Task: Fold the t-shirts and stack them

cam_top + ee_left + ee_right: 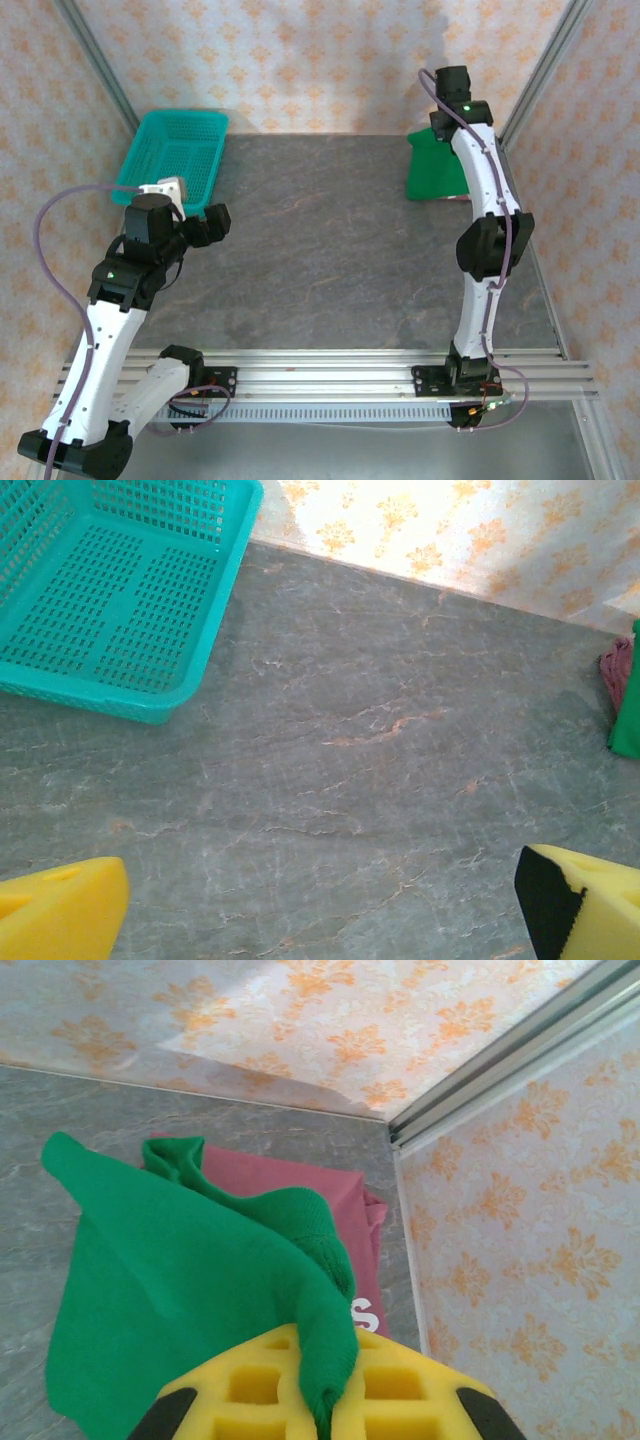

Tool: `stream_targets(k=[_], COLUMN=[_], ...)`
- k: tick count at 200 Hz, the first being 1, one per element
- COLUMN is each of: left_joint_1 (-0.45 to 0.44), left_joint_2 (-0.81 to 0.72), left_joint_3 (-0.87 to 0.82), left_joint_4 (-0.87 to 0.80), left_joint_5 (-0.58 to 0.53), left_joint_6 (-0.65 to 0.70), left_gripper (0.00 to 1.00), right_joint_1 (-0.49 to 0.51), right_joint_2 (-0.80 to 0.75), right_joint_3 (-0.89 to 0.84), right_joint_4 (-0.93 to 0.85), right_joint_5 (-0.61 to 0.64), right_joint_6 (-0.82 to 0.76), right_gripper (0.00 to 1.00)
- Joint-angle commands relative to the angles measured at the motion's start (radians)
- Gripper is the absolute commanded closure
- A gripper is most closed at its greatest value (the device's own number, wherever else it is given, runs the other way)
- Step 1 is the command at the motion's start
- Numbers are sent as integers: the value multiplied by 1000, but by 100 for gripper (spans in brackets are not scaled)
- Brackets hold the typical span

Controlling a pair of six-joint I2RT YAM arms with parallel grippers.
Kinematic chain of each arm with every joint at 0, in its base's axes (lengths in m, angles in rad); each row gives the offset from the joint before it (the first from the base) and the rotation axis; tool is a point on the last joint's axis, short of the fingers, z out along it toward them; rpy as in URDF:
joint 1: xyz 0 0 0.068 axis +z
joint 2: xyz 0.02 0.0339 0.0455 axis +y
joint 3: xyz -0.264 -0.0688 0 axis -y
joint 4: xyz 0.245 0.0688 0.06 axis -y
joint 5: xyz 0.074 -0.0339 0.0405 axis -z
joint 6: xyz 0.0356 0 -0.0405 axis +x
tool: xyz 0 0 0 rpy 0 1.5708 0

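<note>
1. At the far right corner of the surface (pixel 320 260): green t-shirt (pixel 170 1280), lying over the maroon t-shirt (pixel 290 1182). The two are stacked against the wall corner, maroon underneath.
2. Right fingers (pixel 250 1385): closed, pinching a bunched edge of the green t-shirt. Part of that shirt is lifted and draped rather than flat.
3. Left fingers (pixel 60 910): spread wide, holding nothing, hanging above the grey surface near the teal mesh basket (pixel 120 610).
4. Progress, my judgement: late stage. The maroon t-shirt looks folded. The green one is on top, but its last fold has yet to be laid flat and released.
5. Hard to make out: green covers most of the maroon t-shirt. A scrap of white lettering (pixel 362 1312) shows, too little to read. From the top camera the right arm hides part of the pile, so I cannot tell how neat the green folds are.
</note>
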Motion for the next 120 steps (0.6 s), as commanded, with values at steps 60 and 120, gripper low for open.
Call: stream_targets(k=[60,120], left_joint_1=[0,2], left_joint_2=[-5,-34], left_joint_3=[66,93], left_joint_4=[-165,-285], left_joint_5=[-75,-114], left_joint_6=[83,85], left_gripper=[0,0], right_joint_1=[-105,-150], right_joint_2=[154,303], right_joint_3=[78,204], right_joint_4=[77,97], right_joint_5=[-20,-15], right_joint_6=[20,70], right_gripper=[100,100])
